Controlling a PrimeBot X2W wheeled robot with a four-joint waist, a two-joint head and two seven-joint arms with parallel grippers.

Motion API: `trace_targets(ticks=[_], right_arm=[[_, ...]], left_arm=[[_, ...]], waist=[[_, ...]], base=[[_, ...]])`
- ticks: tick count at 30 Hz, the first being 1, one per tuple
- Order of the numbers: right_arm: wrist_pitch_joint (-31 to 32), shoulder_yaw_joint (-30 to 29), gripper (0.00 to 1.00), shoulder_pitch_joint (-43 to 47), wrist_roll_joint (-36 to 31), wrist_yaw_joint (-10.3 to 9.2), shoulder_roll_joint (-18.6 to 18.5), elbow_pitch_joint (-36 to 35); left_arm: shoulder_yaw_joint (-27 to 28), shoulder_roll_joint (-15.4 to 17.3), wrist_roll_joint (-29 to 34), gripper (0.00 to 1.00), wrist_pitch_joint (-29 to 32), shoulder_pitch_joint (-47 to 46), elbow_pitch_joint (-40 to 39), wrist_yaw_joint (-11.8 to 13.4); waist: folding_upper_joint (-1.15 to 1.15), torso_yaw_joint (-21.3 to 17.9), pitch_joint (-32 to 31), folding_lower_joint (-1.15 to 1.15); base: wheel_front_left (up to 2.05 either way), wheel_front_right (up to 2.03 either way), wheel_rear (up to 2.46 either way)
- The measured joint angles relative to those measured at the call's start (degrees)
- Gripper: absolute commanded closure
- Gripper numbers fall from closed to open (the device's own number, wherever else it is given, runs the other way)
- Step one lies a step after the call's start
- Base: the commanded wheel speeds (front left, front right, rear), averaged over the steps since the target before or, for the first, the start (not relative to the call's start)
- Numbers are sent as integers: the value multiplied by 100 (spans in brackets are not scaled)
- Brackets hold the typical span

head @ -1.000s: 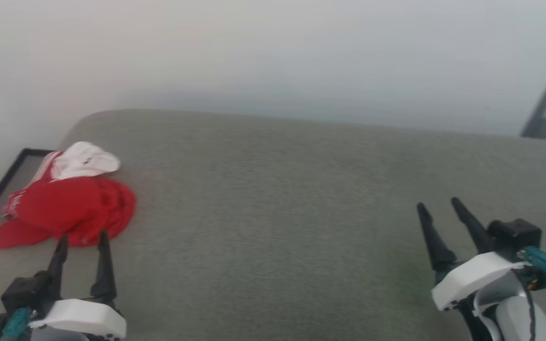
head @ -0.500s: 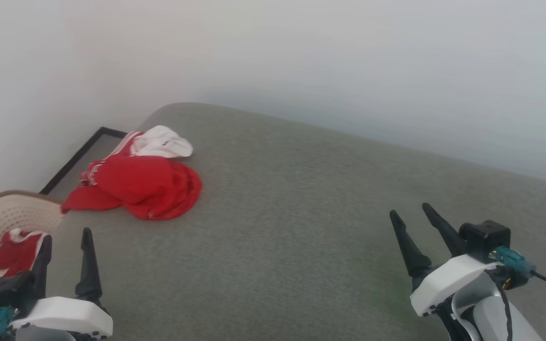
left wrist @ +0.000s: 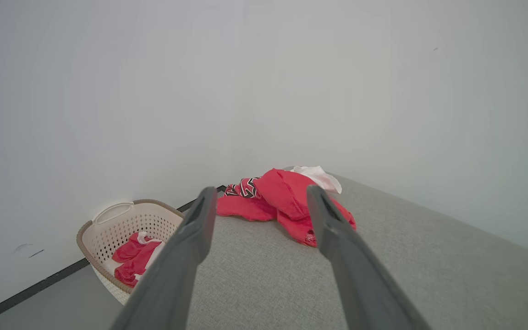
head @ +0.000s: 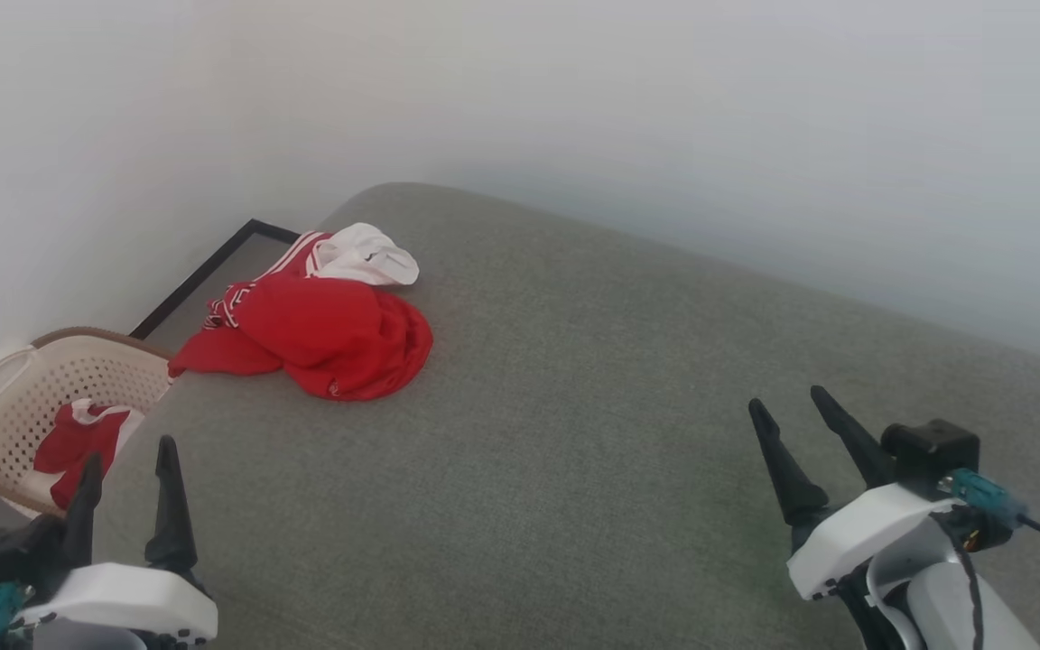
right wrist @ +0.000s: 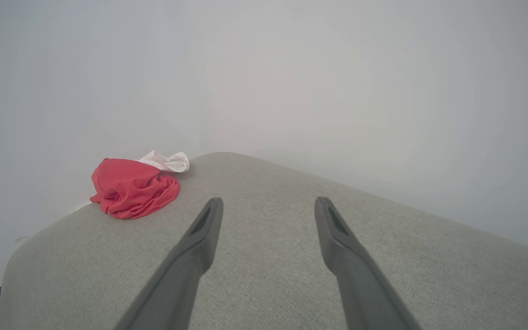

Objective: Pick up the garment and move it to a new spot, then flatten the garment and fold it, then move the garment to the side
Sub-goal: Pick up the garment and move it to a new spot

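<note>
- Garment [head: 330, 329] lies crumpled at the bench's [head: 574, 451] far-left corner.
- We read its long axis from a red flap at the left edge to the white sleeve at the far end.
- Left tool [head: 128, 451] and right tool [head: 786, 399]: both spread wide, empty, well short of it.

It looks like a sparsely furnished domestic room set up for laundry work. 2 plain white walls [left wrist: 108, 91] meet in a corner, with a black skirting strip [head: 195, 275] along the floor [left wrist: 39, 307]. A broad grey upholstered cushion [head: 574, 406] holds a crumpled red-and-white garment [head: 330, 329]. Beside it stands a beige perforated laundry basket [head: 60, 379] with red clothing [head: 78, 442] inside.
</note>
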Motion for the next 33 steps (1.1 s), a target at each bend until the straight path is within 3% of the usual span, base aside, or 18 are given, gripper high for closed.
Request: trace_targets(ticks=[7, 15, 25, 33], right_arm=[[16, -165, 0, 2, 1, -1, -110, -112], [225, -378, 0, -71, -71, 0, -324, -475], [702, -500, 0, -333, -162, 0, -812, -1258], [1079, -753, 0, -419, -213, 0, -1163, -1914]], left_arm=[[-58, 7, -134, 0, 112, -388, 224, -29], [-157, 209, -218, 0, 267, -1495, 981, -147], [-171, 526, -535, 0, 254, -3341, 2943, -471], [-189, 645, -754, 0, 539, -4453, 4472, -541]], waist=[[0, 65, 148, 0], [0, -75, 595, 0], [0, -444, 1600, 0], [0, -703, 2410, 0]], base=[[0, 0, 0], [0, 0, 0], [0, 0, 0], [0, 0, 0]])
